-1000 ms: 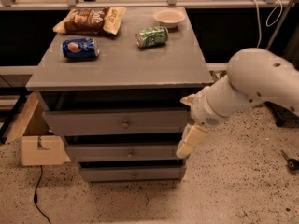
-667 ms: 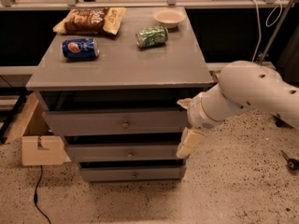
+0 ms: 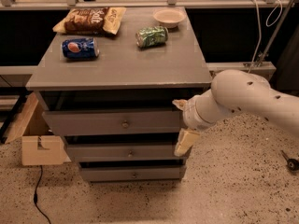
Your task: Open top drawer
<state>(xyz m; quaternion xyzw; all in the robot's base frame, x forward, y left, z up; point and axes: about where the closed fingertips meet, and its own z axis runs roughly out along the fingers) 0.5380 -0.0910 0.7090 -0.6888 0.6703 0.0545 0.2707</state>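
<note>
The grey cabinet has three drawer fronts. The top drawer point(image 3: 93, 123) is the widest and tallest, with a small round metal knob point(image 3: 124, 124) at its centre, and a dark gap shows above it. My gripper point(image 3: 182, 124) is at the right end of the top drawer's front, well to the right of the knob. Its fingers stand apart, one cream fingertip point(image 3: 179, 104) near the drawer's upper right corner and the other point(image 3: 185, 143) down by the middle drawer point(image 3: 107, 152). It holds nothing. The white arm point(image 3: 243, 99) reaches in from the right.
On the cabinet top point(image 3: 121, 66) lie a chip bag point(image 3: 88, 19), a blue soda can point(image 3: 80, 48), a green can point(image 3: 152, 36) and a small bowl point(image 3: 169, 17). A cardboard box point(image 3: 35, 141) stands on the floor at the left. The bottom drawer point(image 3: 133, 174) is lowest.
The arm has dropped lower and the gripper has shifted slightly left, closer to the right end of the drawers. The drawers and the things on top have not moved.
</note>
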